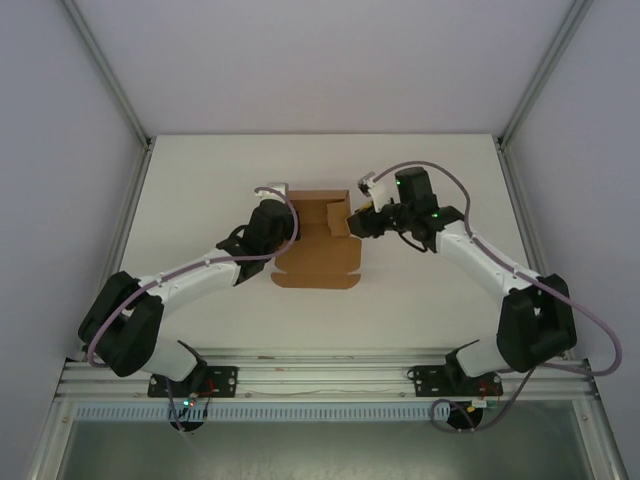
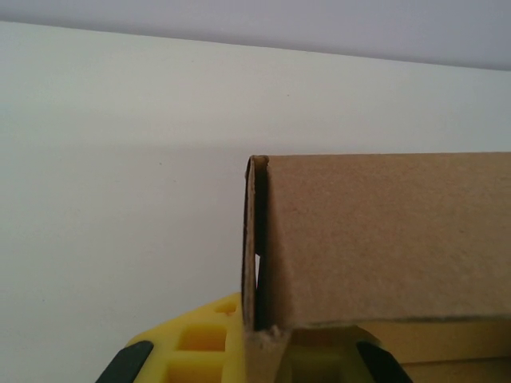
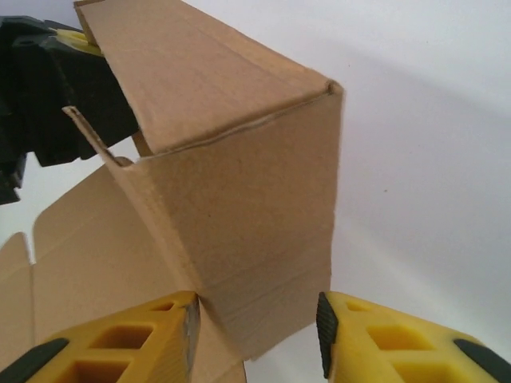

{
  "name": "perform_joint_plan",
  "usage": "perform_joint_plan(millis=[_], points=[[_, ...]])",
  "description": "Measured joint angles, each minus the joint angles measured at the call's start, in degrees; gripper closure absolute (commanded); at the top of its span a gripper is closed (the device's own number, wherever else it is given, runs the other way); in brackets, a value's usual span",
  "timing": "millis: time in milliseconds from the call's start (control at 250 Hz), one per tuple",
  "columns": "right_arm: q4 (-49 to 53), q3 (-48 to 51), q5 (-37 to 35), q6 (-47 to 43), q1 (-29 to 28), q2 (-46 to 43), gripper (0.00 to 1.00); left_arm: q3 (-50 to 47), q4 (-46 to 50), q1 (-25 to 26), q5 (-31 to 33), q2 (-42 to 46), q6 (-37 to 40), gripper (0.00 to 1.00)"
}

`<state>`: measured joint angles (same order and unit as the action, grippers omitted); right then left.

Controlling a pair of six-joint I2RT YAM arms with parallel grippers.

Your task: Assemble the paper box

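The left claw (image 2: pixel 257 361) pinches one raised wall of the paper box (image 1: pixel 318 262) (half folded). The right claw (image 3: pixel 257 335) straddles another; if it grips, I cannot tell.

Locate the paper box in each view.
Top external: box at the centre of the table.
Left wrist: right half, one upright wall.
Right wrist: centre, raised walls.
Shared landmark: the left gripper pinching the box's wall, top left in the right wrist view.
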<state>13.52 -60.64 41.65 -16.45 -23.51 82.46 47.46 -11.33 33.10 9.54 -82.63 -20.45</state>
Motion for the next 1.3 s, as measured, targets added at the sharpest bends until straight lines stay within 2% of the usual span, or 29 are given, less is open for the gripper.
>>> perform_joint_plan(millis=[332,432,544,775,875,1015,1235,1299], points=[[-2.89,-3.91,-11.74,7.26,-5.18,6.23,0.59,0.63,0.39,-0.09,5.01,-1.14,-0.02,1.00],[-4.42,-4.00,-16.50,9.99,-6.10,7.10,0.71,0.68,0.39,0.24,5.29,-1.16,0.00,1.00],[-5.90,-5.40,-27.34,12.94,-8.48,9.16,0.86,1.11,0.48,1.09,7.43,-1.77,-0.02,1.00],[-4.85,-12.31,-52.50,20.96,-13.51,16.83,0.93,4.85,1.51,2.54,11.10,-4.96,-1.16,1.00],[-1.92,-16.55,-61.35,24.46,-14.88,21.03,0.99,5.81,1.79,3.37,11.43,-5.51,-2.29,1.00],[2.19,-20.85,-68.94,26.71,-16.50,24.63,1.00,7.43,3.23,3.61,12.39,-6.78,-3.69,1.00],[-0.39,-18.78,-71.43,24.57,-16.63,24.41,1.00,8.79,3.58,3.67,12.13,-8.59,-4.79,1.00],[-2.38,-17.33,-70.05,23.23,-16.57,23.74,0.80,9.09,3.91,3.61,12.35,-9.03,-5.07,1.00]])
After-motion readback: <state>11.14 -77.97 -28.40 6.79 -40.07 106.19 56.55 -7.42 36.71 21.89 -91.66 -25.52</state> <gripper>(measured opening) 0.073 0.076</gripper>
